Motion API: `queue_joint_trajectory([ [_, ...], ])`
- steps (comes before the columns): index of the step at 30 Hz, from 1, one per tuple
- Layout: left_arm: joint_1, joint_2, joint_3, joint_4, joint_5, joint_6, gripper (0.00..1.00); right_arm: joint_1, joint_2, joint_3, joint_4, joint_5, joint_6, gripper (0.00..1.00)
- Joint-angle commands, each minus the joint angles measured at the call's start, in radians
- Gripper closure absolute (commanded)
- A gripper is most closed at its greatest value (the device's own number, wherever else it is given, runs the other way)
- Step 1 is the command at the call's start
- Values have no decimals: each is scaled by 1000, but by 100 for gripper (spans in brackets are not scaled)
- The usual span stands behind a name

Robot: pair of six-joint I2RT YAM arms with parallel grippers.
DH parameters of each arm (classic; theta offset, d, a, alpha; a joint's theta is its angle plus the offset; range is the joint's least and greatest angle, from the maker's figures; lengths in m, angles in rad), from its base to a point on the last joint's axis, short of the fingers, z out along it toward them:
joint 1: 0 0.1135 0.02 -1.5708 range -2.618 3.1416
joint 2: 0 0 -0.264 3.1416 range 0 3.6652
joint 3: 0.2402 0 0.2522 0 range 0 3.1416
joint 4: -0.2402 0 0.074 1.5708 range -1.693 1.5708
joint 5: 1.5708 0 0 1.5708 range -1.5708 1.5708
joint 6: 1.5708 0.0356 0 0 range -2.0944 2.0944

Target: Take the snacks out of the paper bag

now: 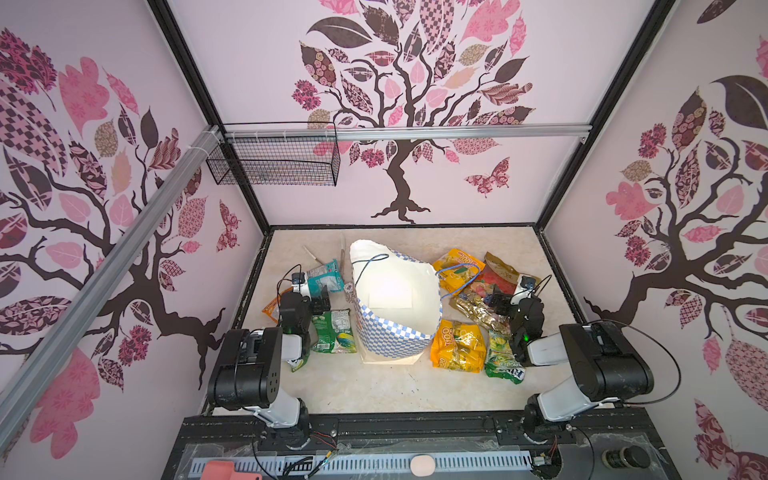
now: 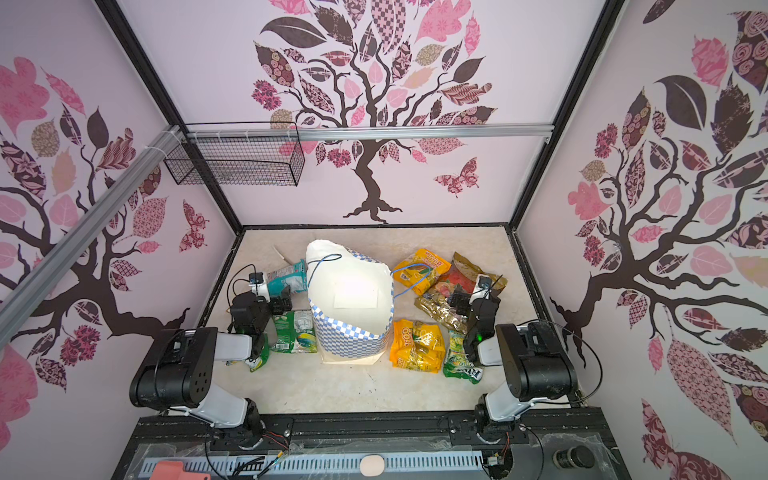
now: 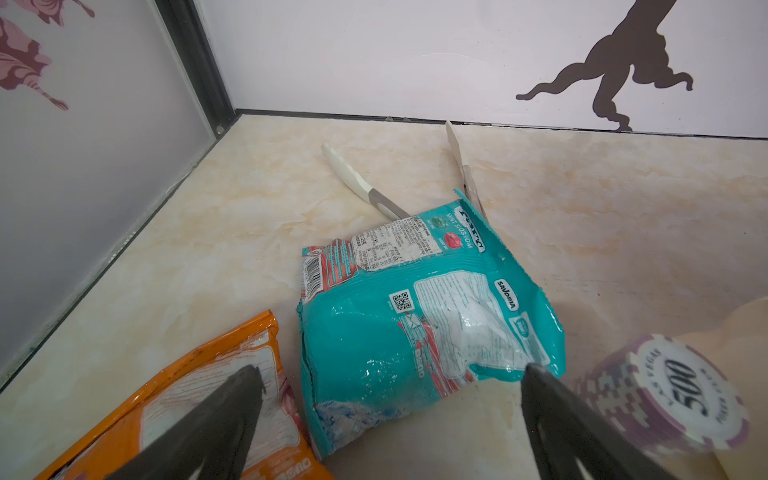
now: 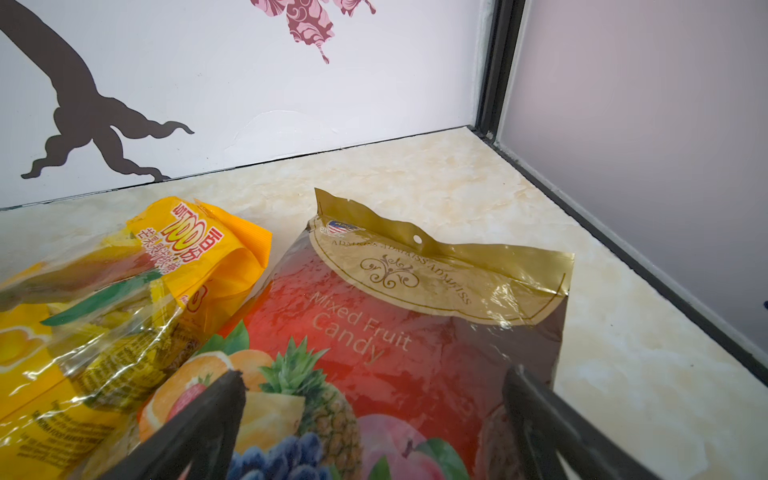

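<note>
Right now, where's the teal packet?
In both top views the teal packet lies on the left, just left of the paper bag, partly over the tongs; the open left gripper is right next to it.

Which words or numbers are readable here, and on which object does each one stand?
"Mixed Fruit Candy": gold-red packet
"100": yellow packet
"SAVORIA": teal packet
"MINT BLOSSOM": teal packet
"LAS VEGAS": purple-white poker chip
"500": same chip
Fine print elsewhere: too small to read.
</note>
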Motion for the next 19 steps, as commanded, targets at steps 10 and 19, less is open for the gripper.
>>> queue_joint_trajectory([
  [10, 0, 4, 27, -17, -11, -5, 1, 1, -8, 14, 7, -2, -8, 0],
  [19, 0, 0, 21, -10, -10, -6, 1, 1, -10, 13, 9, -3, -8, 0],
])
